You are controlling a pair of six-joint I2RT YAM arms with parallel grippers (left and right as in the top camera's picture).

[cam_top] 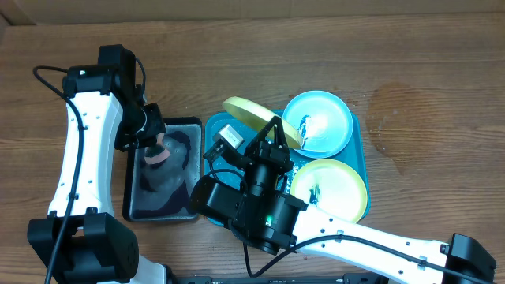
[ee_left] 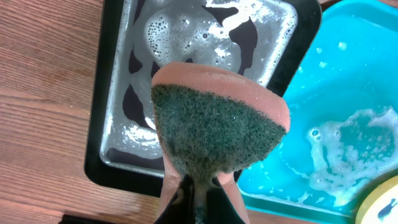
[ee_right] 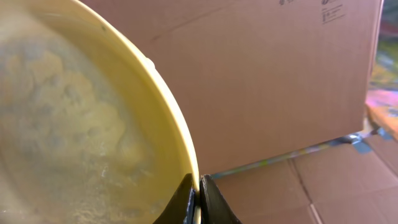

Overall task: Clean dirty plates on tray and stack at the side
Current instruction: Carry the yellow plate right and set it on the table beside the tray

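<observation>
My right gripper (cam_top: 278,126) is shut on the rim of a yellow-green plate (cam_top: 252,115) and holds it tilted on edge above the turquoise tray (cam_top: 359,150). The right wrist view shows my right gripper (ee_right: 198,190) pinching that plate's rim (ee_right: 93,124), whose face is soapy. A light blue plate (cam_top: 319,122) and a second yellow-green plate (cam_top: 331,189) lie flat on the tray, both with dark smears. My left gripper (cam_top: 154,150) is shut on a pink sponge with a green scrub face (ee_left: 217,124) and holds it above the black tray (ee_left: 99,168), as the left wrist view shows (ee_left: 199,199).
The black tray (cam_top: 134,209) holds soapy water and stands left of the turquoise tray. Foam lies on the turquoise tray's floor (ee_left: 348,155). The bare wooden table (cam_top: 426,79) stretches around. Cardboard boxes (ee_right: 280,81) show behind the lifted plate.
</observation>
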